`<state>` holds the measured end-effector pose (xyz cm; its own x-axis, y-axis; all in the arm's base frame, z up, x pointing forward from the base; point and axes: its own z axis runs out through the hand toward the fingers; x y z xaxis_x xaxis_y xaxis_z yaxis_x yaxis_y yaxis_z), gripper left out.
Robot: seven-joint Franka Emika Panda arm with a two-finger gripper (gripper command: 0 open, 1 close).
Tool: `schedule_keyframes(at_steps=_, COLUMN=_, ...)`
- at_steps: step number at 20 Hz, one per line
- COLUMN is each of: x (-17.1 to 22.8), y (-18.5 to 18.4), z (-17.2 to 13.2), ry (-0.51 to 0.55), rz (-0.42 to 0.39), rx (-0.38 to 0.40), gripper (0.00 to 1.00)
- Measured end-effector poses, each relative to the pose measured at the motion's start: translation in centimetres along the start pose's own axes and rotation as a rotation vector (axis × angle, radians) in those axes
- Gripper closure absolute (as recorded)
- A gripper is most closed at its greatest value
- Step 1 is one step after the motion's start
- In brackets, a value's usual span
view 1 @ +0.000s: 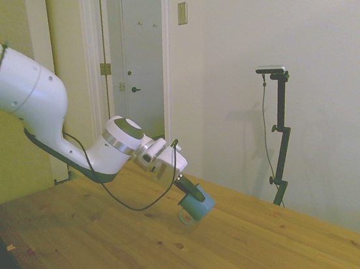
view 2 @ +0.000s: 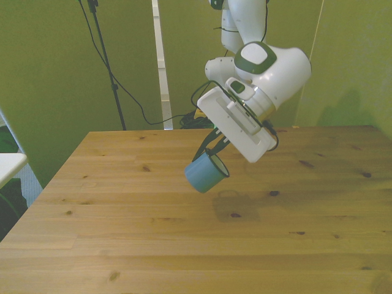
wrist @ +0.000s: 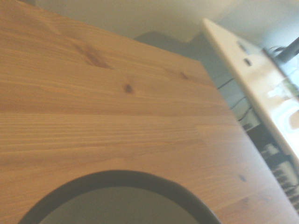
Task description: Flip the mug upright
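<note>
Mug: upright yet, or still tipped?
Tipped. The mug hangs tilted in the gripper, clear of the table.

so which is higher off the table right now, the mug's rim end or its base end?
The rim end. The mug hangs tilted in the gripper, clear of the table, closed base pointing down toward the front view's left.

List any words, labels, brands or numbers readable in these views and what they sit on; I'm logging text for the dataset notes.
None can be read. The mug, held off the table in the gripper, is plain teal-blue. The arm's white casing shows no lettering, and the wrist view is too blurred for any.
</note>
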<state>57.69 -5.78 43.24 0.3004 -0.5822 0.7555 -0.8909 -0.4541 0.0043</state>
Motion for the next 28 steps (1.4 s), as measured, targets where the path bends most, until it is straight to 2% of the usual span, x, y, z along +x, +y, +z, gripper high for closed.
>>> schedule_keyframes(at_steps=5, x=0.7, y=0.9, z=0.2, ry=-0.249, rz=0.051, rx=0.132, gripper=1.00)
schedule_keyframes(at_steps=11, x=-1.0, y=0.8, z=1.5, ry=-0.537, rz=0.088, rx=0.229, gripper=1.00)
schedule_keyframes(at_steps=13, x=-0.4, y=0.7, z=1.3, ry=-0.609, rz=0.085, rx=0.264, gripper=1.00)
schedule_keyframes(at_steps=17, x=1.7, y=1.0, z=2.0, ry=-0.638, rz=0.083, rx=0.255, gripper=1.00)
schedule_keyframes(at_steps=28, x=-0.5, y=-0.7, z=5.5, ry=-0.674, rz=0.060, rx=0.202, gripper=1.00)
